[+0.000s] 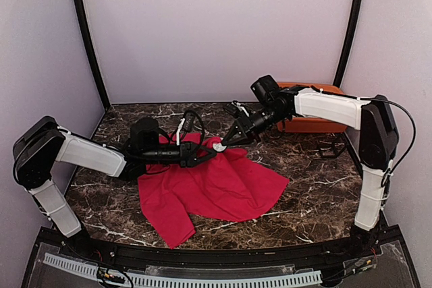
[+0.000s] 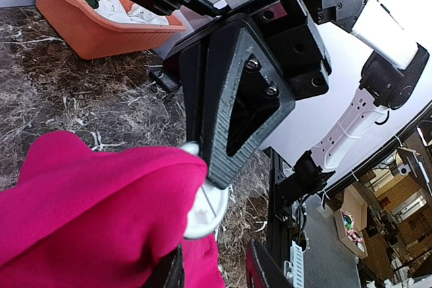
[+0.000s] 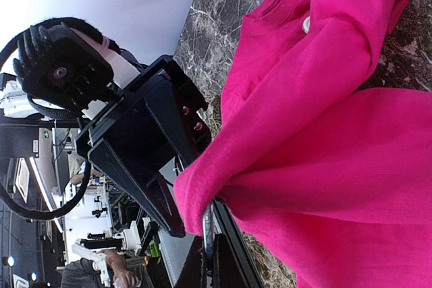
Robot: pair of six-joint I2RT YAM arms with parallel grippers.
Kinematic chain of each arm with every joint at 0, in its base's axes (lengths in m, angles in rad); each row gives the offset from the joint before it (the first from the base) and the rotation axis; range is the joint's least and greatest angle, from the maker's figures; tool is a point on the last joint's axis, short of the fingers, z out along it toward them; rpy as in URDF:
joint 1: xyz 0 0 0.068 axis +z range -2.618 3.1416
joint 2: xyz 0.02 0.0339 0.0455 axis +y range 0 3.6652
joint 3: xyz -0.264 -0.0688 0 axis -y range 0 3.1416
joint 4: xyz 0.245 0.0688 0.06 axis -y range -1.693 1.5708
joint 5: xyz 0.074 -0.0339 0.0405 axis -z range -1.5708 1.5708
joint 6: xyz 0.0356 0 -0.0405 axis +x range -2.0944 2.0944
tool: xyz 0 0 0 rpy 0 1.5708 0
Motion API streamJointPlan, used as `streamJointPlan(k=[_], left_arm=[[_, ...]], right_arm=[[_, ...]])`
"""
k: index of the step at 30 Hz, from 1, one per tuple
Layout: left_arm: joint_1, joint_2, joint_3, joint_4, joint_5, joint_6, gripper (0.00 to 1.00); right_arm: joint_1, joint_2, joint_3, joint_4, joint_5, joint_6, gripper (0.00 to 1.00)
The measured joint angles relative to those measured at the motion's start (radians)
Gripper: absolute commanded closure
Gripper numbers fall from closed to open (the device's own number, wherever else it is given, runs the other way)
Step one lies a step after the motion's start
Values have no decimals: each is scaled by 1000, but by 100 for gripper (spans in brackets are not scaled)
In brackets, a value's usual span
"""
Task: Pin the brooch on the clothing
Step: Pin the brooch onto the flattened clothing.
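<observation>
The clothing point(image 1: 216, 187) is a bright red T-shirt spread on the marble table. My left gripper point(image 1: 200, 155) reaches in from the left and is part open around a raised fold of the clothing point(image 2: 88, 200), with red cloth between its jaws point(image 2: 216, 268). My right gripper point(image 1: 225, 142) comes from the right, shut on the brooch point(image 1: 219, 147), a round white disc. In the left wrist view the brooch point(image 2: 206, 210) sits against the edge of the fold, its thin pin showing. In the right wrist view the brooch point(image 3: 208, 224) is seen edge-on, touching the clothing point(image 3: 324, 133), between the jaws of my right gripper point(image 3: 214, 261).
An orange basin point(image 1: 310, 125) stands at the back right behind the right arm; in the left wrist view the basin point(image 2: 88, 25) holds white and dark green garments. A small black object point(image 1: 331, 146) lies near the right arm's base. Purple walls close three sides.
</observation>
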Motion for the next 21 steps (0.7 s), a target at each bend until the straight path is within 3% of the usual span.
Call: streamJointPlan(k=[9,21], left_arm=[[2,0,-9,2,-28,3,68],[26,18,-41,141,-10,-87,71]], right_arm=[[0,-8,-13,4,-13,0,100],[0,-29,-37,23,-27,-1,100]])
